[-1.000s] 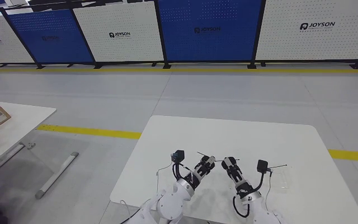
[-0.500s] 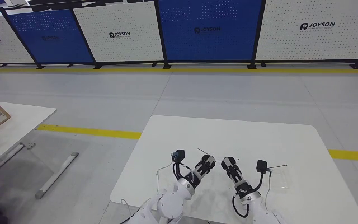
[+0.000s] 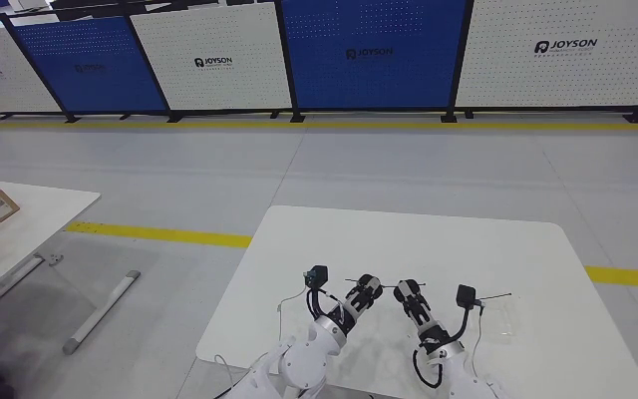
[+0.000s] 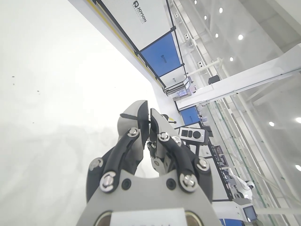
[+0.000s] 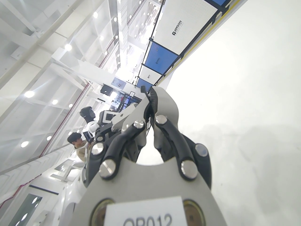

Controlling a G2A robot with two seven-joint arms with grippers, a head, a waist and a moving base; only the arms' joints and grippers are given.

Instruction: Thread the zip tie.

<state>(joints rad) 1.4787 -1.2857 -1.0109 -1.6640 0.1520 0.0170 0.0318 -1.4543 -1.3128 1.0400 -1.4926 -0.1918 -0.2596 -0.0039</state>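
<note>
Evidently the zip tie (image 3: 354,281) is a thin black strip held over the near part of the white table (image 3: 399,229), between the two grippers, which sit just beside each other. One stretch of it juts out sideways past the left gripper (image 3: 369,286), whose pads are pinched on it with only a sliver of gap. The right gripper (image 3: 403,290) is clenched on it too, and in its wrist view a short black end pokes out beyond the fingertips. Which end is the head and which the tail is too small to tell.

The tie looks very light, springy and slick. It would likely bow or twist if gripped far from its end, and it could slide between smooth pads. A sound hold, I judge, is close behind the tail tip, so the free length is short and stiff. The head should be pinched just beside the slot, leaving the opening uncovered and facing the tail.
</note>
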